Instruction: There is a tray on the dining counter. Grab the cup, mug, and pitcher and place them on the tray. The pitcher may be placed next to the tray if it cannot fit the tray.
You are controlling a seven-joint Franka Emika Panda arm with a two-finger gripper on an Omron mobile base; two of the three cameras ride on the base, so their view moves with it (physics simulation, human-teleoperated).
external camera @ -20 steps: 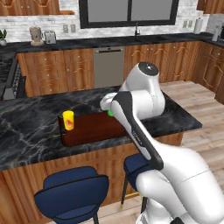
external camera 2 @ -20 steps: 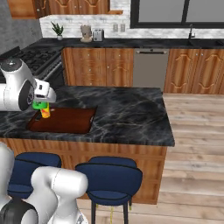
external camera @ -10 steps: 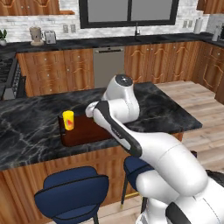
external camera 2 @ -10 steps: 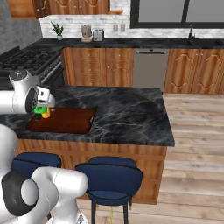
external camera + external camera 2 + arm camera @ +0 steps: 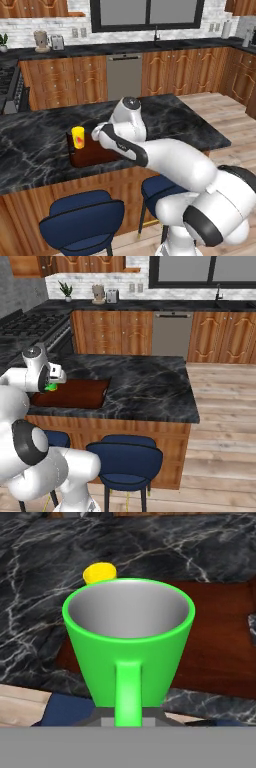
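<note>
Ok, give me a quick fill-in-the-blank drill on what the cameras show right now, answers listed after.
1. The gripper holds a mug coloured ____.
2. The yellow cup stands on the ____.
3. The tray lies on a counter with a ____ marble top.
4. Inside, the mug is ____.

Missing words: green; tray; black; empty

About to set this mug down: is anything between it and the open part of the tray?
Nothing visible blocks it. The green mug, held in the gripper by its handle, hangs over the tray. The yellow cup stands at the tray's far end, leaving bare wood beside it.
</note>
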